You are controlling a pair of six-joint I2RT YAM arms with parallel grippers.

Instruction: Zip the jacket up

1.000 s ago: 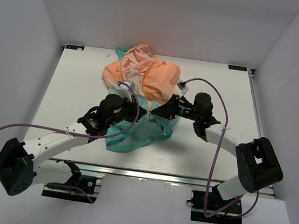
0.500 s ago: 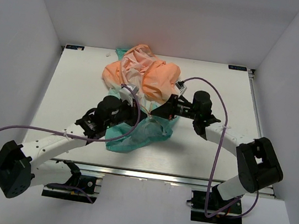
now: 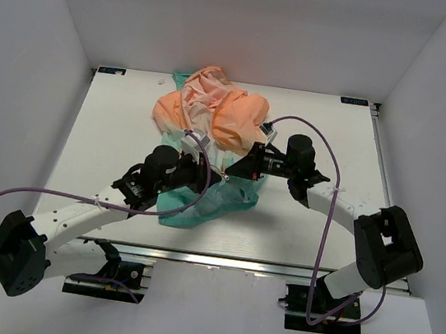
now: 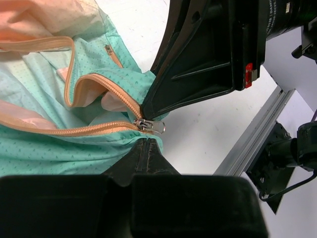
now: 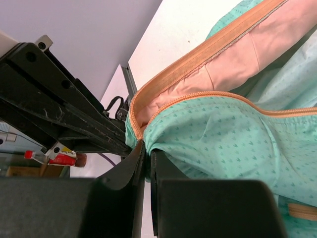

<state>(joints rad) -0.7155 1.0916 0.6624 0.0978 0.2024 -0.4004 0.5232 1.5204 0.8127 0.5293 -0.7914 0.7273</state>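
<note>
White table (image 3: 104,125) is carrying everything. Left gripper (image 4: 147,145) is pinching the jacket (image 3: 213,116) by its teal hem, jaws closed on cloth just under the slider (image 4: 150,126) in the left wrist view. Right gripper (image 5: 146,156) is clamping the hem edge just above the slider, fingers nearly together on the fabric. Zipper (image 4: 74,130) tapes are spreading apart leftward from the slider, its pull tab pointing right. Outward from the slider, the jacket is lying bunched, its long axis running toward the table's back: teal end at the slider, peach end farthest from it.
</note>
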